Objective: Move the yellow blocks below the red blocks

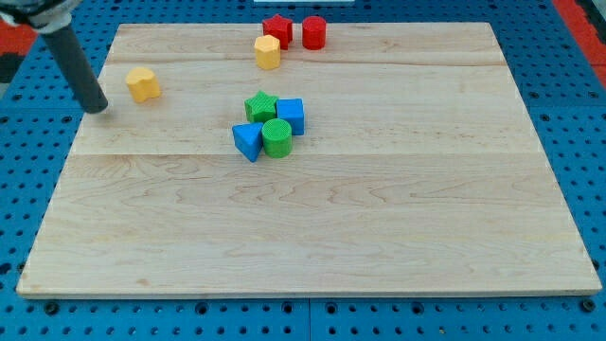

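A dark rod entering from the view's top left

The only part of the robot in sight is one straight rod, a plain round cylinder of matte black to dark grey, with a faint lighter sheen running along its length. It keeps the same thickness all the way down. Its upper end meets a paler, blurred grey-white part that is cut off by the view's top-left corner; its make cannot be told. No cables, screws or markings can be made out on the rod. My tip [98, 110] is blunt and flat-ended, the same dark colour as the shaft, and sits at the left edge of the wooden board [312, 218].
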Available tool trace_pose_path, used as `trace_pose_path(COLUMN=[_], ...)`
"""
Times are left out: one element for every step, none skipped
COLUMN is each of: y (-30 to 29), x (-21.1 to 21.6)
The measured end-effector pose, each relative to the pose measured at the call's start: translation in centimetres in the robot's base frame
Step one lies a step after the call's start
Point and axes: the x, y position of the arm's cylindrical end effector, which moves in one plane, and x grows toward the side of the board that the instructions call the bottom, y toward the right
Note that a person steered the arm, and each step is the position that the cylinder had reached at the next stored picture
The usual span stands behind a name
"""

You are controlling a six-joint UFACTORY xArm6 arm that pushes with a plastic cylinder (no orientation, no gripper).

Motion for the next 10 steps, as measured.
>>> trace_pose_path(y=[2.8,6.0,11.1,11.2,14.5,19.1,22.7,25.6,26.5,26.5], x=[-1.7,-3.5,-2.6,-0.9,-1.7,-3.3,-4.9,-6.3,-6.3,-6.3])
